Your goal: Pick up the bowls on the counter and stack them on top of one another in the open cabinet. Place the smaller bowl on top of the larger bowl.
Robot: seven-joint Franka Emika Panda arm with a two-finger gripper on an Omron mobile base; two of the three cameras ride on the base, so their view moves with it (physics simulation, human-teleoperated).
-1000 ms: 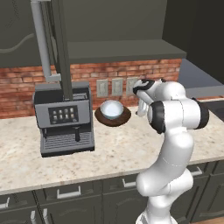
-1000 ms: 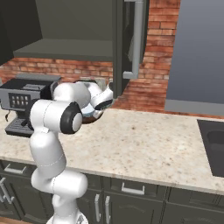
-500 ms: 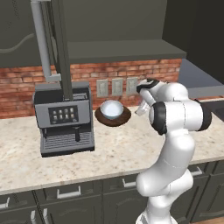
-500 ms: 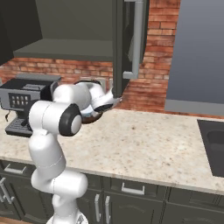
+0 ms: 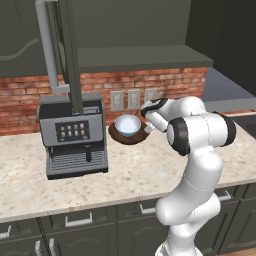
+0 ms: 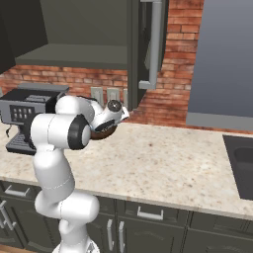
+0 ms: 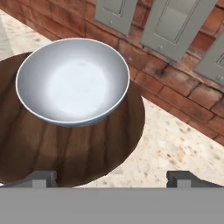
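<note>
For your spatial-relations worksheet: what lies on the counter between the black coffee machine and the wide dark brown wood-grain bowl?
Nothing: in the left base view, bare beige speckled counter separates the black coffee machine from the wide dark brown wood-grain bowl.

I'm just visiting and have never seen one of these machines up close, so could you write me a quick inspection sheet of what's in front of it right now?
Surface: beige speckled counter over dark grey drawers.
Job's things: pale bowl already sits inside the wide brown bowl, both on the counter near the brick wall; open cabinet shelf above holds no bowl.
Clutter: coffee machine left of the bowls.
Grippers: gripper open, its fingers straddle the brown bowl's near rim, holding nothing.
Cables: a thin dark cord at the coffee machine's left side.
Surroundings: brick wall, wall outlets, a dark sink at far right.
</note>
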